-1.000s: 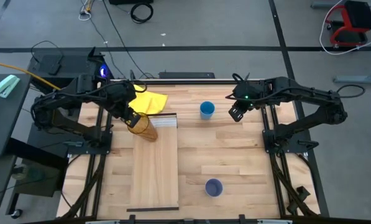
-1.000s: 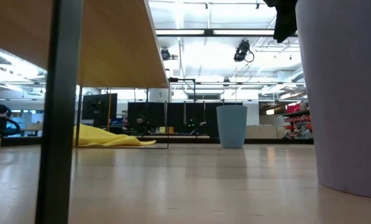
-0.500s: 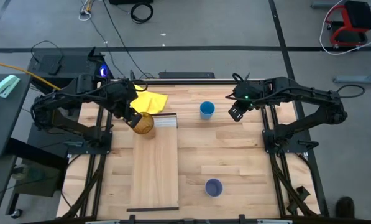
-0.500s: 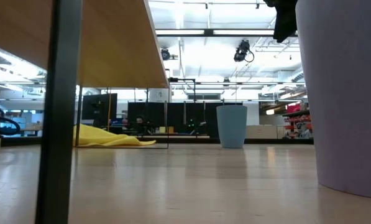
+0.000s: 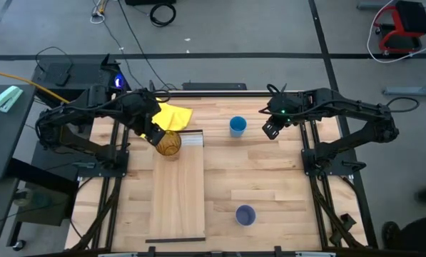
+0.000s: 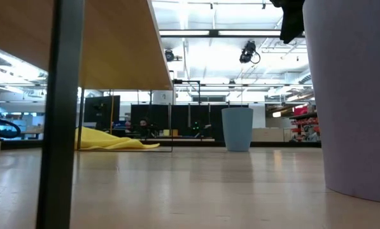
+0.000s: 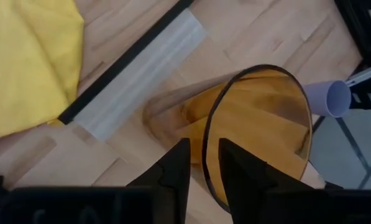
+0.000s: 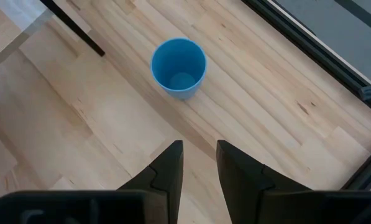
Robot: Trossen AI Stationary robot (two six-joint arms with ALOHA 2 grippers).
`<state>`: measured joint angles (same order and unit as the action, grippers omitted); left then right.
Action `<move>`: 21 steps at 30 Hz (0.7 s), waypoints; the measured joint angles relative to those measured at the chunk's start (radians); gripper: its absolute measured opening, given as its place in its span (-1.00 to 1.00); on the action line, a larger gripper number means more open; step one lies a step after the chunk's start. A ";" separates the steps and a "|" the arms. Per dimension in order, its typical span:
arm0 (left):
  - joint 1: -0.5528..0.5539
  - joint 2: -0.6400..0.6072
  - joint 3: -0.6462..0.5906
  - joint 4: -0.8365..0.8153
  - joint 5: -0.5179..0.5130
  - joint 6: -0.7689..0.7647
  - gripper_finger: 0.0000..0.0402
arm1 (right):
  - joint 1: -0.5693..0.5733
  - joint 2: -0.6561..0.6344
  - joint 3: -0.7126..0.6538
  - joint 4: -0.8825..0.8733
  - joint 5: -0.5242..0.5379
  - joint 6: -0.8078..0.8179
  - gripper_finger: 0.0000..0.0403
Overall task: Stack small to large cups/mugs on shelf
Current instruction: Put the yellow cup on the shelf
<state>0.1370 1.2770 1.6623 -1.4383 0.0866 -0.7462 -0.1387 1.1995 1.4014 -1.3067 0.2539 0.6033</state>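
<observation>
Since you read this table from its near edge outward, start with item one: the lavender cup [image 5: 245, 215], upright on the tabletop [image 5: 284, 178], well apart from both arms and untouched; in the low view it fills the right side [image 6: 352, 95], being closest to that camera.

Item two: the shelf [image 5: 178, 189], a long pale board along the table's left half, its ridged white strip [image 5: 191, 139] at the far end. No cup stands free on it yet.

Item three: the amber cup [image 5: 167, 143], over the shelf's far end. Your left gripper [image 5: 155, 135] is parted around its rim, one finger [image 7: 171, 180] outside the wall and one inside, with the cup's mouth toward the wrist camera. Judged as mid-placement; whether the base touches the board cannot be told.

Item four: the blue cup [image 5: 237, 126], upright on the far tabletop. Your right gripper [image 5: 271, 129] waits well above the table, to the right of it, fingers [image 8: 166, 168] apart, holding nothing, with the cup [image 8: 178, 66] ahead of them.

Item five: the yellow cloth [image 5: 170, 116], farthest, beside the strip.
</observation>
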 joint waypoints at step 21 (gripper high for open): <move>0.000 0.027 0.001 0.028 0.024 -0.001 -0.51 | 0.000 0.000 0.000 0.000 0.000 0.000 -0.48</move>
<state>0.1368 1.3038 1.6630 -1.4103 0.1106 -0.7467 -0.1387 1.1999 1.4012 -1.3069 0.2543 0.6033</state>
